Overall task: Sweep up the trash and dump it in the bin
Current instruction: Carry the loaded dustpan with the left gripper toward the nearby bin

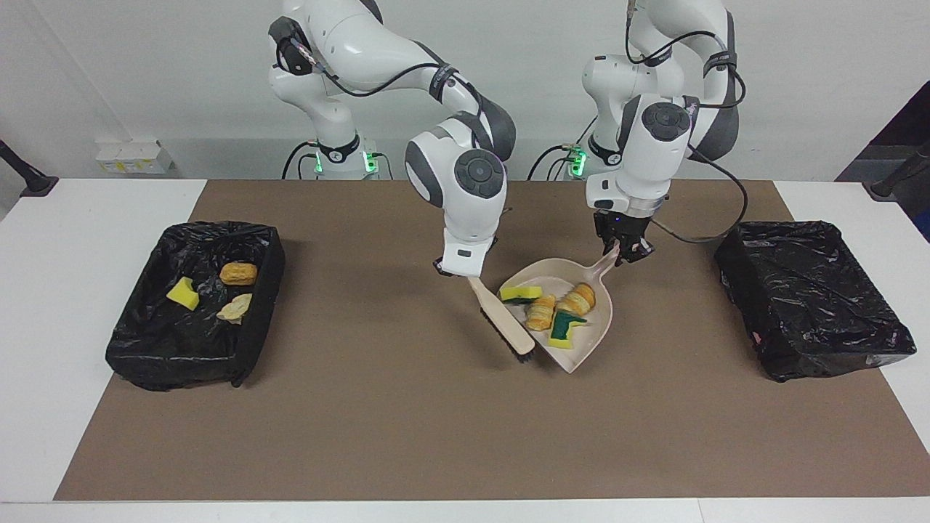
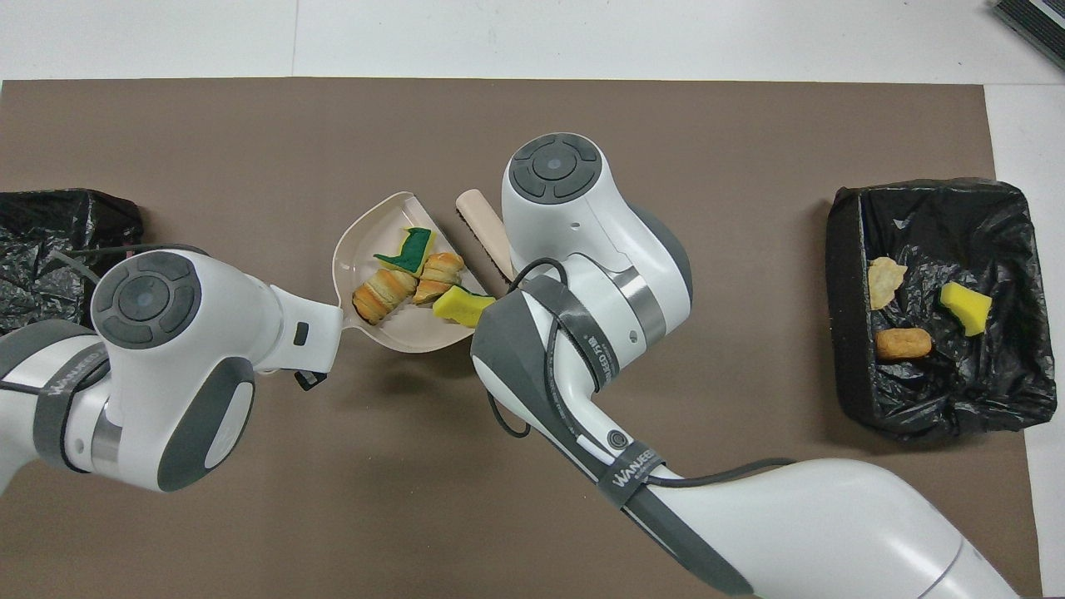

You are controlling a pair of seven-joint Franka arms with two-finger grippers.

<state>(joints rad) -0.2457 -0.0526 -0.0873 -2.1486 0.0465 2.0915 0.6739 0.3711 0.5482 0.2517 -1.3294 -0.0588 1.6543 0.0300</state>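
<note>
One beige dustpan sits raised over the middle of the brown mat, its handle clamped in the left gripper. It carries four scraps: two croissants side by side, one yellow-and-green sponge piece and one green-topped sponge bit. One brush hangs just beside the pan's open edge (bristles downward), its handle pinched in the right gripper. Two black-lined bins stand on the table. The bin at the right arm's end holds three scraps: one yellow sponge bit, one golden-brown pastry, one pale bread chunk. The other bin stands at the left arm's end.
</note>
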